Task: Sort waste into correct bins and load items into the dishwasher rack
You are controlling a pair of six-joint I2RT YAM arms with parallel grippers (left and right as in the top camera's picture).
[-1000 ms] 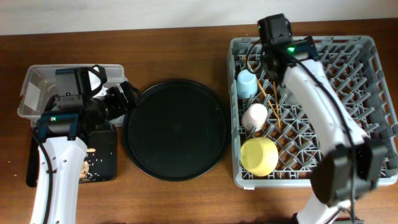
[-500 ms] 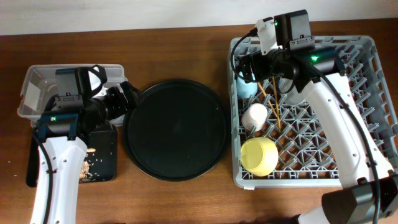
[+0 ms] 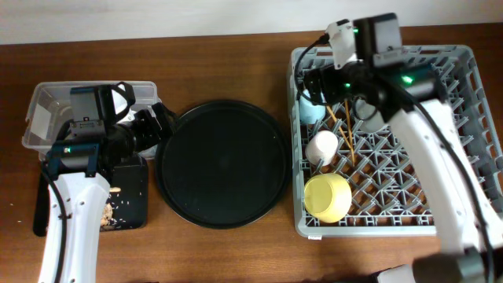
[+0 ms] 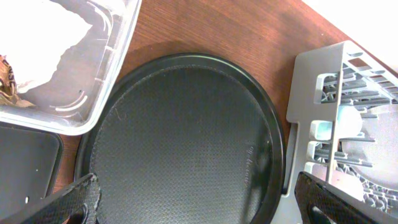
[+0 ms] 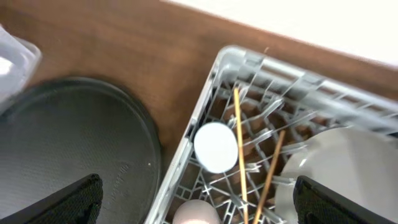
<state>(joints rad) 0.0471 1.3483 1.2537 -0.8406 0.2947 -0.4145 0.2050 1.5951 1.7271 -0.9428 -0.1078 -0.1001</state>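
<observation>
The grey dishwasher rack (image 3: 456,141) holds a light blue cup (image 3: 312,107), a pink cup (image 3: 321,147), a yellow bowl (image 3: 328,196) and wooden chopsticks (image 3: 346,130). My right gripper (image 3: 313,82) hovers open and empty over the rack's back left corner. The right wrist view shows the blue cup (image 5: 216,146), chopsticks (image 5: 239,143), pale plate (image 5: 339,165) and pink cup (image 5: 196,214) below the gripper (image 5: 196,186). My left gripper (image 3: 155,124) is open and empty by the clear tub (image 3: 45,110), which holds the white napkin (image 4: 43,43) and brown wrapper (image 4: 6,81).
The large round black tray (image 3: 222,163) lies between the tub and the rack. The flat black tray (image 3: 130,189) in front of the tub holds beige food scraps (image 3: 106,212). The rack's rim (image 4: 314,81) shows at the right of the left wrist view.
The right arm has swung over the rack and its wrist has shifted right, with the gripper now pointing left over the blue cup. The left arm has not moved.
</observation>
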